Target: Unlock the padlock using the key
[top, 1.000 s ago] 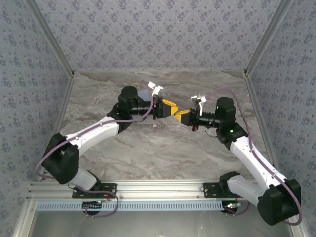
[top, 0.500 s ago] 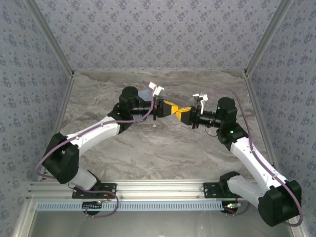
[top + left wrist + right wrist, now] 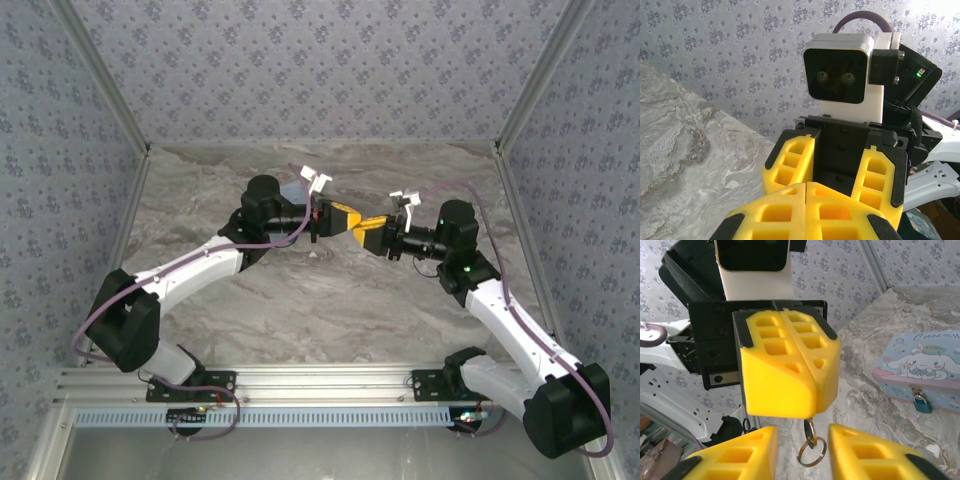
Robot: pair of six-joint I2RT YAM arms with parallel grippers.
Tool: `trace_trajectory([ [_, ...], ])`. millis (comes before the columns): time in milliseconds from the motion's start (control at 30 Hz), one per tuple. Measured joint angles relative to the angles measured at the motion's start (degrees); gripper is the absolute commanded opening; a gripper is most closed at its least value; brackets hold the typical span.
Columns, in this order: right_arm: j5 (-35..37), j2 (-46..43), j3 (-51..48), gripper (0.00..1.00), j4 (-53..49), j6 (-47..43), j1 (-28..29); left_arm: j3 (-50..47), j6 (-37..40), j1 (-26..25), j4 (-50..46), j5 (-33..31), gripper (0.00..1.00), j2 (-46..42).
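Over the middle of the marble desk [image 3: 300, 310] the two arms meet nose to nose. The left pincer [image 3: 810, 389] is pressed closed on the key [image 3: 808, 429], whose blade end is hidden between the yellow pads, and a small key ring [image 3: 811, 452] dangles below it. The right pincer [image 3: 803, 440] stands spread, one finger on either side of that ring, not touching it. Off to one side on the desk sits a pale blue cartoon tin [image 3: 920, 360]; the tiny blue padlock [image 3: 922, 403] hangs at its front, shackle closed.
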Motion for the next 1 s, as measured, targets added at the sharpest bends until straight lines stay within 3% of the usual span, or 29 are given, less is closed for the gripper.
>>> trace_trajectory([
  [133,0.5,-0.02,-0.04,0.4,0.04,-0.09,0.0,0.0,0.22,0.0,-0.04,-0.17,0.0,0.0],
  [833,2.23,1.38,-0.02,0.0,0.0,0.31,0.11,0.0,1.09,0.09,-1.95,-2.03,0.0,-0.02],
  [1000,2.89,1.57,-0.02,0.0,-0.28,0.28,0.11,-0.02,1.53,0.11,-2.95,-2.86,0.01,-0.28],
])
